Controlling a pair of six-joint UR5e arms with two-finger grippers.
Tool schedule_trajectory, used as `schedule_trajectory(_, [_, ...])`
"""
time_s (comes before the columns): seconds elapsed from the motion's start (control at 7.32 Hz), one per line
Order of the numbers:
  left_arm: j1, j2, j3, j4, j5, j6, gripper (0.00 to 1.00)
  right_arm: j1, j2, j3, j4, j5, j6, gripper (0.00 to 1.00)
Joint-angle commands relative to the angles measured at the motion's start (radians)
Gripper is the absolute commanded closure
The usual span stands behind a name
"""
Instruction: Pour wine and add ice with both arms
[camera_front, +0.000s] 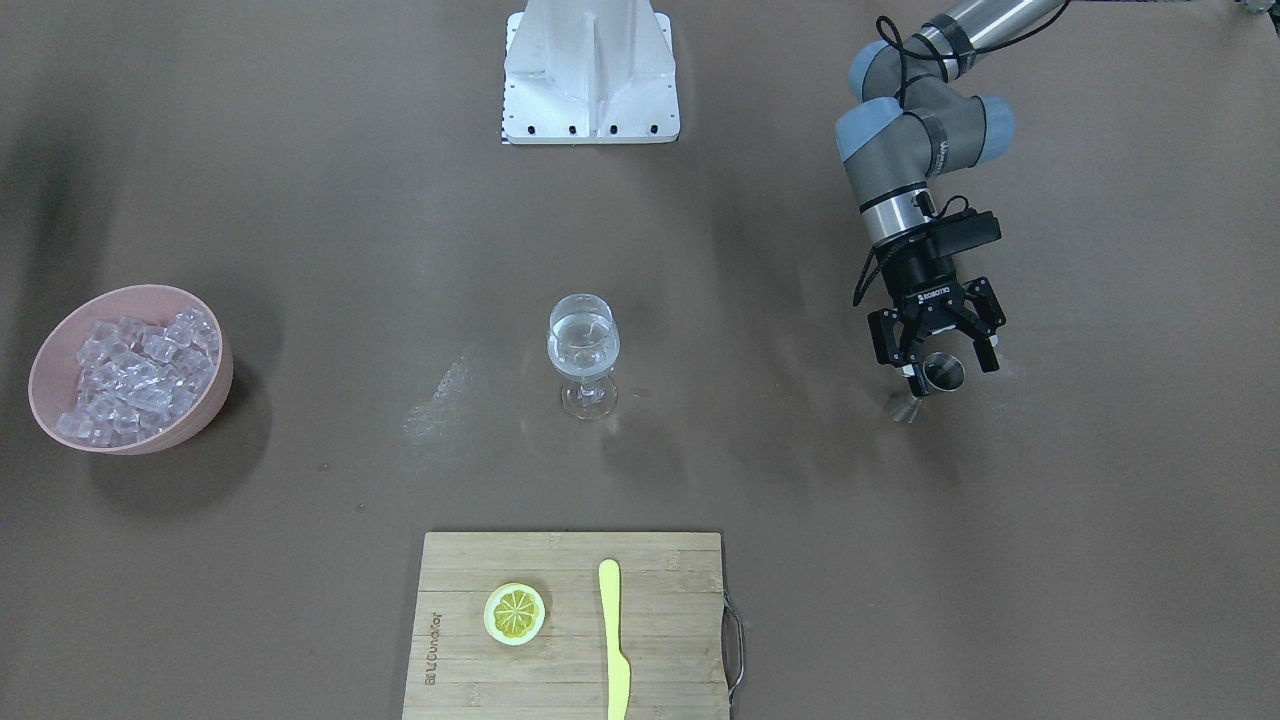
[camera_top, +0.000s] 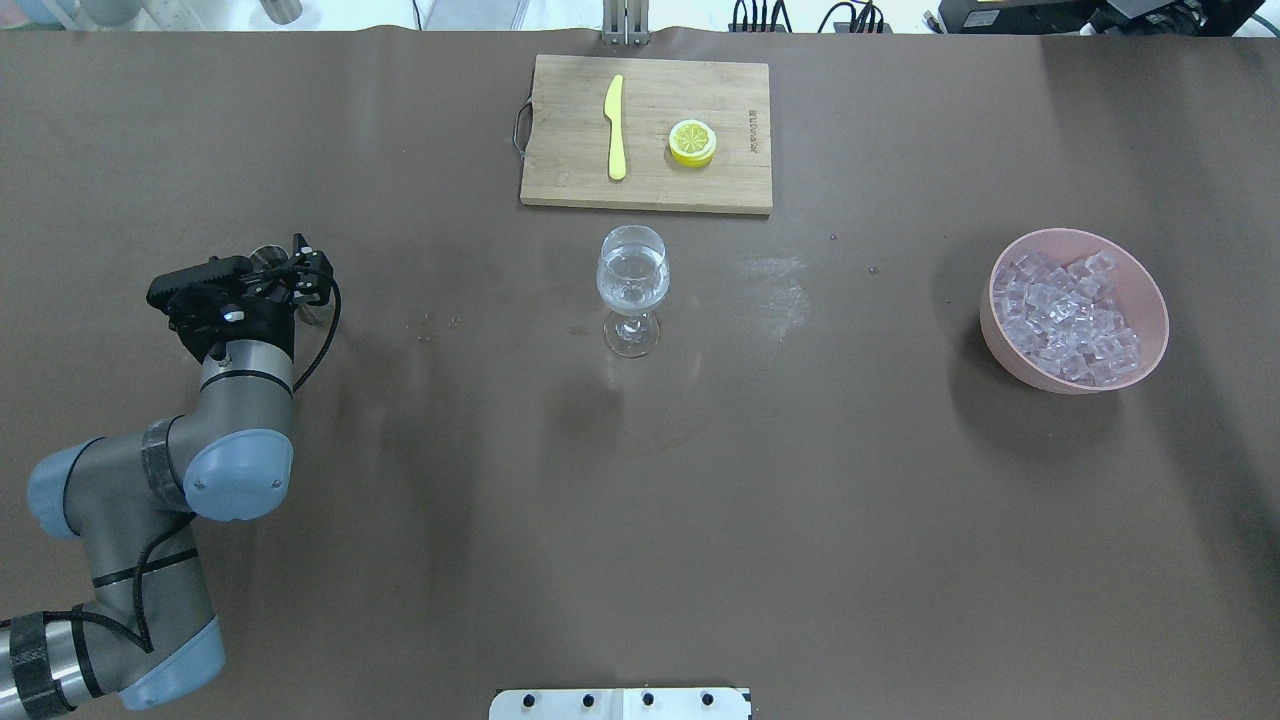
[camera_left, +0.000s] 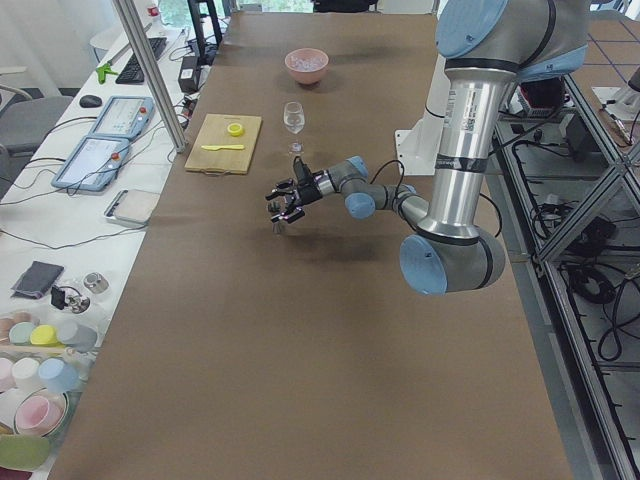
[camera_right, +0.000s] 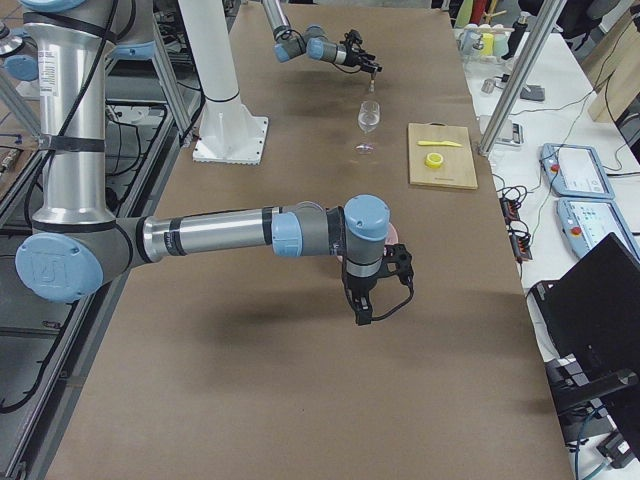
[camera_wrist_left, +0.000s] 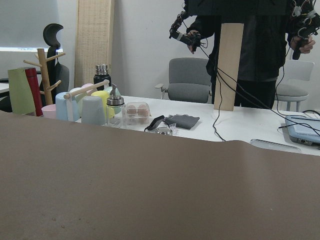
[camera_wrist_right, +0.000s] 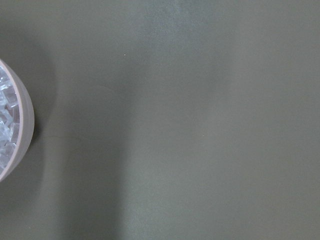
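The brown-covered desk (camera_front: 300, 200) shows in every view. The right arm (camera_right: 210, 235) stretches out low over it towards the robot's right end. Its right gripper (camera_right: 365, 305) hangs pointing down beside the pink bowl, on the side nearer that end. Only the side view shows it, with its jaws wide open and holding nothing. Its wrist camera sees bare desk with the bowl's rim at the picture's left edge.

The left arm (camera_front: 915, 130) reaches towards the left end, about midway between the robot's edge and the operators' edge. Its left gripper (camera_front: 935, 350) points nearly sideways with the jaws spread wide.

A white metal stand (camera_front: 590, 70) sits at the middle of the robot's edge. A wooden cutting board (camera_front: 660, 600) lies at the middle of the operators' edge.

The pink bowl (camera_front: 215, 400) stands near the right end, well apart from everything else on the desk. A wine glass (camera_front: 583, 350) stands upright at the desk's centre, partly filled with clear liquid.

On the board lies a yellow knife (camera_front: 612, 640), with a lemon slice (camera_front: 514, 613) just beside it on the side towards the right end.

A small metal jigger (camera_front: 943, 372) stands between the left gripper's fingers, and no finger is seen pressing on it.

The ice (camera_front: 135, 375) is heaped in the pink bowl, filling it nearly to the rim.
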Motion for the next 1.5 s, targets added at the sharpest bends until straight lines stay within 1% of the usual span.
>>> schedule_trajectory(0.0, [0.007, -0.012, 0.04, -0.006, 0.018, -0.001, 0.02, 0.0, 0.0, 0.0, 0.0, 0.0, 0.0, 0.0])
schedule_trajectory(0.27, [0.007, -0.067, 0.122, -0.044, 0.02, -0.001, 0.02, 0.0, 0.0, -0.002, 0.0, 0.0, 0.0, 0.0])
schedule_trajectory(0.41, [0.008, -0.073, 0.14, -0.061, 0.02, -0.001, 0.02, 0.0, 0.0, -0.002, 0.0, 0.0, 0.0, 0.0])
schedule_trajectory(0.82, [0.011, -0.066, 0.144, -0.073, 0.02, 0.001, 0.03, 0.0, 0.0, -0.002, 0.0, 0.0, 0.0, 0.0])
schedule_trajectory(0.96, [0.016, -0.063, 0.143, -0.075, 0.02, 0.001, 0.17, 0.0, 0.002, -0.002, 0.0, 0.0, 0.0, 0.0])
schedule_trajectory(1.09, [0.018, -0.063, 0.143, -0.075, 0.018, 0.002, 0.33, 0.0, 0.002, -0.002, 0.0, 0.0, 0.0, 0.0])
schedule_trajectory(1.23, [0.019, -0.063, 0.143, -0.075, 0.02, 0.001, 0.37, 0.0, 0.002, -0.002, 0.0, 0.0, 0.002, 0.0])
schedule_trajectory(1.37, [0.021, -0.061, 0.144, -0.075, 0.02, 0.001, 0.44, 0.0, 0.002, -0.002, 0.0, 0.0, 0.002, 0.0])
